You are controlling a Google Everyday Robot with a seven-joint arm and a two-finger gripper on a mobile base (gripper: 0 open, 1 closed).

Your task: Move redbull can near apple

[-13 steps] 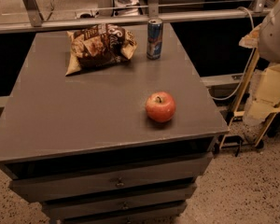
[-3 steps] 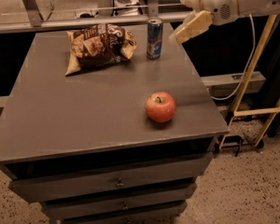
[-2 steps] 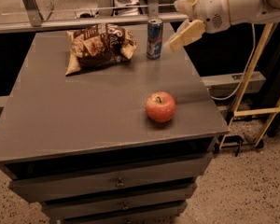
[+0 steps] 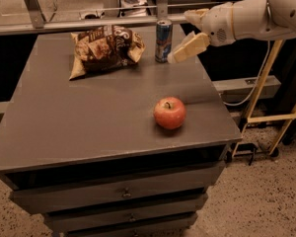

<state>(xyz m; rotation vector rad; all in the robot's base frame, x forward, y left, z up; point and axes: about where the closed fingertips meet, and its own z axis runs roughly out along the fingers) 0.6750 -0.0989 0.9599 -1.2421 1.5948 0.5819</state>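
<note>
We see the gripper (image 4: 180, 36) over the table's (image 4: 64, 127) far right edge.
The redbull can (image 4: 163, 40) stands just left of its spread jaws; the snack bag (image 4: 106, 48) lies farther left; the apple (image 4: 169, 113) sits well in front of them.

gripper (image 4: 180, 36) just right of redbull can (image 4: 163, 40), contact unclear | arm (image 4: 251, 19) cut off at right edge | snack bag (image 4: 106, 48) lettering unreadable | apple (image 4: 169, 112) underside hidden | cabinet (image 4: 89, 196) bottom drawer cut by lower edge
</note>
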